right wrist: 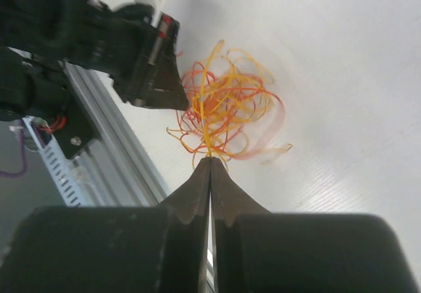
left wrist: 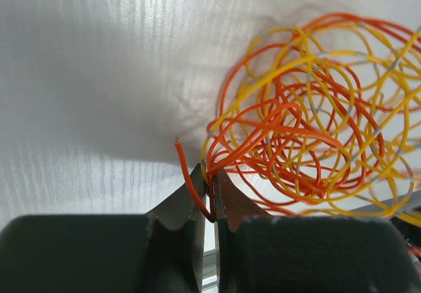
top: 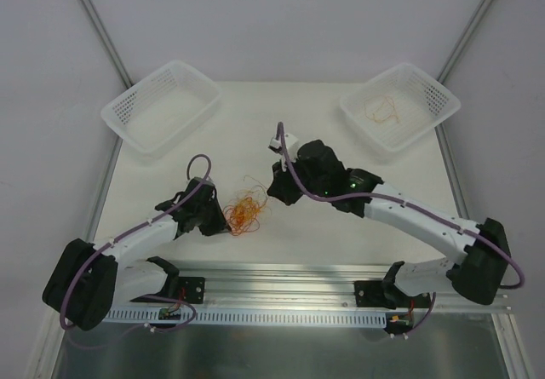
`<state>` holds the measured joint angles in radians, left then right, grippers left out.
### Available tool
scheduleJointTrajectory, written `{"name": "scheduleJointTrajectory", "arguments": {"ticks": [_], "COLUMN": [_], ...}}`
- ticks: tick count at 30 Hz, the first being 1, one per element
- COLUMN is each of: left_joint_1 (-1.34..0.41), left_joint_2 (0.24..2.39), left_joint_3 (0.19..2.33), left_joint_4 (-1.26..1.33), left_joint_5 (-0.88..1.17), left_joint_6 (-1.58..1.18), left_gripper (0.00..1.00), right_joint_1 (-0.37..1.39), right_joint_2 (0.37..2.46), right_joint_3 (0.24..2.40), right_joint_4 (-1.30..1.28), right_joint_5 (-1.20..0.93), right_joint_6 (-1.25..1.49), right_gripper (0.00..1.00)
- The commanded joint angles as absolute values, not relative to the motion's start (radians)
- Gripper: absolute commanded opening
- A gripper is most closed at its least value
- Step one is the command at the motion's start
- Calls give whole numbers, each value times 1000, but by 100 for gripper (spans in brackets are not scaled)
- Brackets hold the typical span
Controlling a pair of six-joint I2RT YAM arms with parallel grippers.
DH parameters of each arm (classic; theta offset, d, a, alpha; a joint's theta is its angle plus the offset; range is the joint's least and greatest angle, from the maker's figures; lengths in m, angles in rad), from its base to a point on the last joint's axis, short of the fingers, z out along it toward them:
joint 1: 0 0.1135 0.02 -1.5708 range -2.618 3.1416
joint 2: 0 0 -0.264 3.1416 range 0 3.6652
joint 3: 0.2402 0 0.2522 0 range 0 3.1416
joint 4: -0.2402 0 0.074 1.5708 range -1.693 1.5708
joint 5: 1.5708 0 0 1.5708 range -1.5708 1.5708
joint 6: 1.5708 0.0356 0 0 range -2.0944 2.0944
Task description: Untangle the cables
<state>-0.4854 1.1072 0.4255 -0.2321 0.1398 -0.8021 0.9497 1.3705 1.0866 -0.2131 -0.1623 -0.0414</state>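
Note:
A tangled bundle of thin orange, red and yellow cables [top: 245,212] lies on the white table between the two arms. My left gripper [left wrist: 210,174] is shut on strands at the bundle's [left wrist: 316,128] left edge; an orange wire end [left wrist: 184,168] curls out beside the fingers. My right gripper [right wrist: 210,159] is shut on a yellow strand [right wrist: 208,132] that runs from the bundle [right wrist: 227,108] to its tips. In the top view the left gripper [top: 220,217] touches the bundle's left side, and the right gripper [top: 274,190] is at its upper right.
An empty white basket [top: 162,106] stands at the back left. A second white basket [top: 400,106] at the back right holds a loose orange cable [top: 381,109]. A metal rail [top: 281,281] runs along the near table edge.

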Motion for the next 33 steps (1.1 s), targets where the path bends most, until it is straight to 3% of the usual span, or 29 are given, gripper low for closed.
{"name": "scheduleJointTrajectory", "arguments": {"ticks": [1,12,24,29,33], "left_joint_1": [-492,-491,-365,-215,-210], "left_joint_2": [1118,1152,1167,1114,1092], "left_joint_3": [439,468,476,491,534], "left_joint_4": [-268,-295,-360,-371,-379], "left_joint_5": [74,11,-75,-66,-55], "left_joint_6": [-838,-847,-859,-830,-798], "left_gripper": [0,0,0,0,0], "right_joint_1": [934,798,761,761,761], "right_joint_2": [1229,866,704,667,667], "right_joint_3": [1153,1308,1502,1485,1425], "right_joint_4": [-304,-498,-754,-828,-868], "right_joint_5": [-121,-6,337,440,452], "right_joint_6": [-58,-54,-109,-86,-66], "right_gripper": [0,1,1,1,1]}}
